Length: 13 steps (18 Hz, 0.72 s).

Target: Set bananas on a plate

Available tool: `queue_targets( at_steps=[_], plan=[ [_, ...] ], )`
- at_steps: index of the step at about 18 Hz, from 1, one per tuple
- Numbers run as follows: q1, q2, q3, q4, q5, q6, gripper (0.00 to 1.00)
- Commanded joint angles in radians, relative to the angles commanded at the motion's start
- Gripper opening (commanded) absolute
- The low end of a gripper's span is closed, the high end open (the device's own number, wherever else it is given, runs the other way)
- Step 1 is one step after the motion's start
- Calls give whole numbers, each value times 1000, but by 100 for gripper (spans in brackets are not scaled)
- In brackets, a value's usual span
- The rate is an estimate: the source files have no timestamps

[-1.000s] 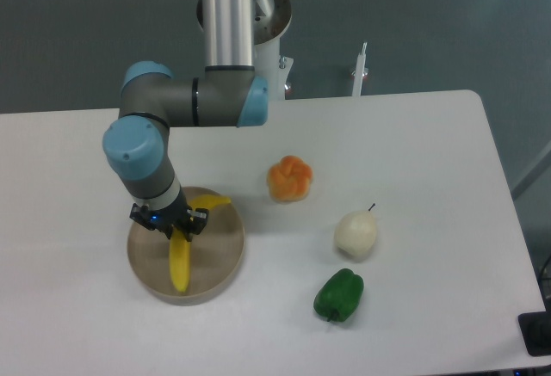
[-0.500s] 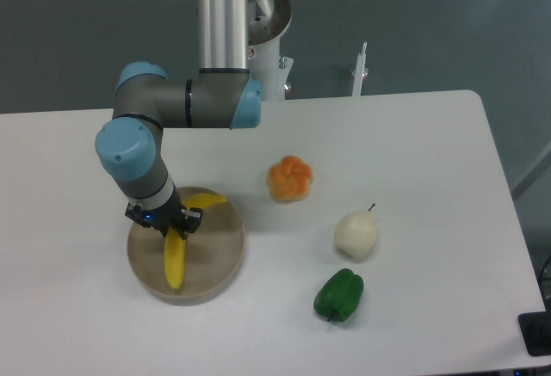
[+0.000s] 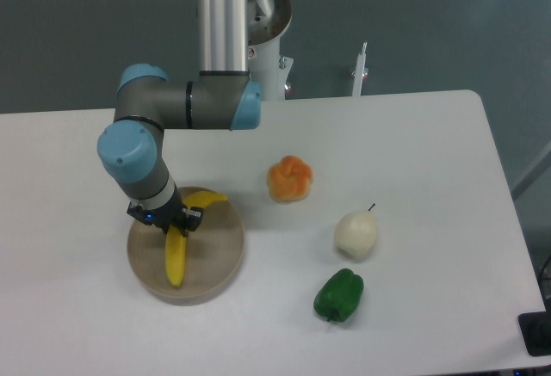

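The yellow bananas (image 3: 176, 260) lie curved on the round beige plate (image 3: 219, 260) at the front left of the table; one end sticks out at the plate's back rim. My gripper (image 3: 165, 219) points straight down over the bend of the bananas, right above the plate. It straddles the fruit and looks shut on it, though the wrist hides the fingertips.
An orange fruit (image 3: 290, 178) sits right of the plate. Further right a white pear (image 3: 356, 233) stands, with a green pepper (image 3: 339, 294) in front of it. The arm's base column (image 3: 225, 23) rises at the table's back edge.
The gripper carried the bananas slightly left over the plate during the first half second. Since then both have stayed nearly still, and the arm's elbow shifted a little.
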<state>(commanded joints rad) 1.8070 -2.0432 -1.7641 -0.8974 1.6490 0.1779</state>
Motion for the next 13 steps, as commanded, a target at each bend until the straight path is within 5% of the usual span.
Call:
queue_targets(
  at_steps=[7,11,13],
  plan=[
    [2,12,0,0,21,2,65],
    [11,40,14,-2,20,2,100],
    [28,60,20,-3,21,2,100]
  ],
)
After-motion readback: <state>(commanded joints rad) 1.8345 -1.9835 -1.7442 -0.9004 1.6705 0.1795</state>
